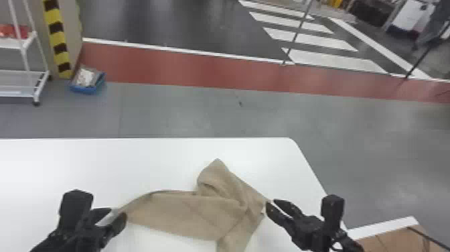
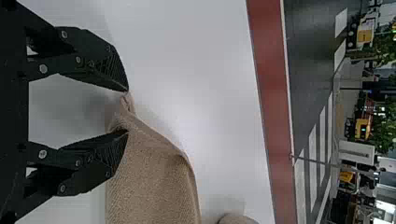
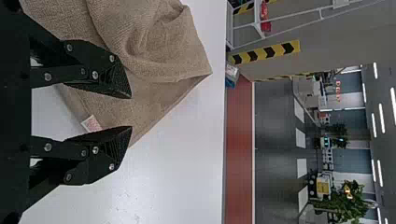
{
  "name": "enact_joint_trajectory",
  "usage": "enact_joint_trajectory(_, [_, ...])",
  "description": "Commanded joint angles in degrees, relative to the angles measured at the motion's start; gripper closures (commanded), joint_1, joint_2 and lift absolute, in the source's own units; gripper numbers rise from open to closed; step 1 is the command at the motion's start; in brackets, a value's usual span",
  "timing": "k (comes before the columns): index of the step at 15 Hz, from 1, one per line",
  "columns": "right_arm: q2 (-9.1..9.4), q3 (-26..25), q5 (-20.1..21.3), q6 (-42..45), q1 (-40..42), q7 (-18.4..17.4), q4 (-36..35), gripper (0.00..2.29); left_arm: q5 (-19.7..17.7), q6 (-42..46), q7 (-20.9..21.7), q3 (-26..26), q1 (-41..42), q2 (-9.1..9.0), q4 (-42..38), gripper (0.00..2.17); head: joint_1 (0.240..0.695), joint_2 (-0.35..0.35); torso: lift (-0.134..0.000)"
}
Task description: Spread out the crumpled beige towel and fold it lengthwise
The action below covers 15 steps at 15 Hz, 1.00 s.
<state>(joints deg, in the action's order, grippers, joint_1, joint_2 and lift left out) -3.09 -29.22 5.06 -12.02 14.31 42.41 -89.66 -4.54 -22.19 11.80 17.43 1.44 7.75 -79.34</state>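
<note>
Here, both jaws stand partly open, holding nothing, at the beige towel (image 1: 187, 211). Its edges (image 3: 159, 112) nearest them want pinching before any outward pull.

White table (image 1: 100, 161) lies under left gripper (image 1: 116, 214); beyond it: grey floor (image 1: 187, 110), red strip (image 1: 160, 67), white crossing stripes (image 1: 334, 60); forward-left, white rack (image 1: 13, 44), striped pillar (image 1: 57, 37).

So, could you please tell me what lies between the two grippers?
The crumpled beige towel lies on the white table between the left gripper and the right gripper, as the head view shows.
</note>
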Motion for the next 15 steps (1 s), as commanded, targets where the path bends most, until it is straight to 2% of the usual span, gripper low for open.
enact_joint_trajectory(1, [0.01, -0.1, 0.0, -0.1, -0.1, -0.2, 0.0, 0.77, -0.1, -0.3, 0.2, -0.2, 0.2, -0.02, -0.3, 1.03, 0.695, -0.35, 0.0])
enact_joint_trajectory(3, [0.01, -0.1, 0.0, 0.1, 0.0, -0.2, -0.1, 0.77, -0.5, -0.3, 0.2, -1.3, 1.7, 0.07, -2.5, 1.44, 0.695, -0.35, 0.0])
enact_joint_trajectory(6, [0.36, 0.9, 0.0, 0.1, 0.0, -0.5, -0.8, 0.72, -0.6, -1.5, 1.0, -3.3, 5.8, 0.51, -10.3, 1.45, 0.695, -0.35, 0.0])
enact_joint_trajectory(7, [0.36, 1.4, 0.0, 0.1, 0.0, -0.8, -0.8, 0.38, -0.9, -1.5, 1.3, -4.1, 7.2, 0.59, -12.9, 1.45, 0.695, -0.349, 0.0])
enact_joint_trajectory(8, [0.36, 1.6, 0.0, 0.1, 0.0, -0.8, -0.8, 0.25, -1.0, -1.5, 1.4, -4.4, 8.1, 0.59, -14.8, 1.45, 0.695, -0.345, 0.0])
enact_joint_trajectory(12, [0.98, 5.8, -0.4, 1.0, 1.3, -0.7, -0.6, 0.25, -1.3, -1.5, 1.7, -4.8, 9.3, 0.68, -16.5, 1.45, 0.695, -0.317, 0.0])
enact_joint_trajectory(15, [1.5, 6.6, 1.4, 4.2, 1.7, -1.6, 1.9, 0.25, -1.3, -1.5, 1.8, -4.6, 9.9, 0.68, -17.8, 1.45, 0.695, -0.287, 0.0])
